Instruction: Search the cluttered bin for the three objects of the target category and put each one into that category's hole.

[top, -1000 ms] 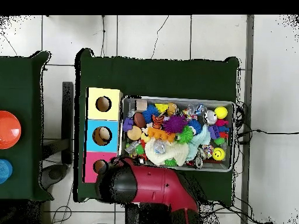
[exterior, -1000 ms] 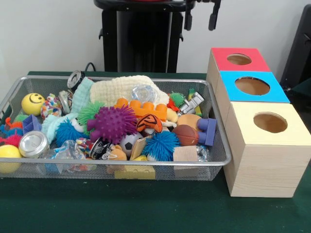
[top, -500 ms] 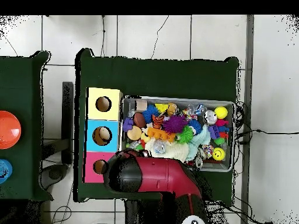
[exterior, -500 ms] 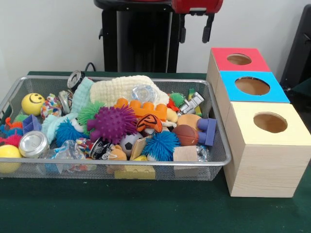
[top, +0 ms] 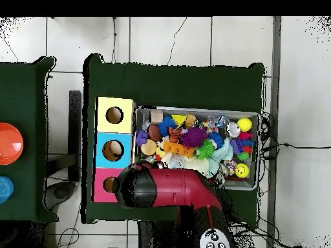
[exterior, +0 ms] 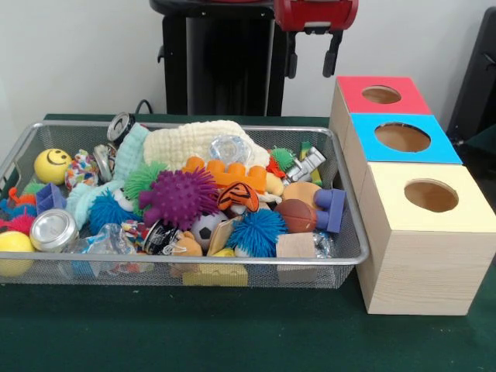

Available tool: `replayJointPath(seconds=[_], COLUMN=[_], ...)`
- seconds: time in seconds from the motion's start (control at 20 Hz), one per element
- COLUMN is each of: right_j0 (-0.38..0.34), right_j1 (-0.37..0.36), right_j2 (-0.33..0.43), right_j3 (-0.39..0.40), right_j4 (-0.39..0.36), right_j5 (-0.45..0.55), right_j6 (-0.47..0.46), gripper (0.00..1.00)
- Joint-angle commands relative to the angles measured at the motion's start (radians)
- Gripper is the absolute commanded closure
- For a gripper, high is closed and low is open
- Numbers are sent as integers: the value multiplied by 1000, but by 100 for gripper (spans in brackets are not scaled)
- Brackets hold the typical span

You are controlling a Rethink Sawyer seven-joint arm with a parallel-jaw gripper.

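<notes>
My gripper (exterior: 311, 62) hangs open and empty high above the back right corner of the wire mesh bin (exterior: 194, 262), left of the red box. The bin is heaped with toys: a purple spiky ball (exterior: 180, 195), a blue spiky ball (exterior: 256, 231), a small basketball (exterior: 296, 215), a soccer ball (exterior: 206, 227), a yellow smiley ball (exterior: 52, 165) and a cream knitted cloth (exterior: 194, 143). Three wooden boxes stand in a row beside the bin, each with a round hole: red (exterior: 381, 94), blue (exterior: 402, 137) and yellow (exterior: 431, 195). From overhead the red arm (top: 168, 190) hides the gripper.
An orange toy brick (exterior: 225, 172), a metal tin (exterior: 53, 229), a wooden block (exterior: 295, 246) and a purple block (exterior: 332, 209) also lie in the bin. In the overhead view the arm covers the bin's (top: 194, 108) lower left edge. Green cloth (exterior: 232, 333) covers the table.
The gripper has moved left and come lower into the front view, its red body now showing. Overhead, the arm has swung further over the bin's edge. The toys have not moved.
</notes>
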State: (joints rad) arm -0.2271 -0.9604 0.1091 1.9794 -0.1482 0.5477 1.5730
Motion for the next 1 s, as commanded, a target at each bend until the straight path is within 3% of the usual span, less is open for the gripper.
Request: replayJointPath(seconds=[0.05, 0.25, 0.5, 1.0], right_j0=[-43, -45, -7, -156], right_j1=[51, 67, 44, 10], right_j2=[97, 95, 24, 109], right_j3=[-75, -109, -158, -179], right_j4=[-52, -86, -169, -195], right_j5=[2, -20, -42, 15], right_j6=[-32, -33, 7, -124], gripper=[0, 0, 0, 0])
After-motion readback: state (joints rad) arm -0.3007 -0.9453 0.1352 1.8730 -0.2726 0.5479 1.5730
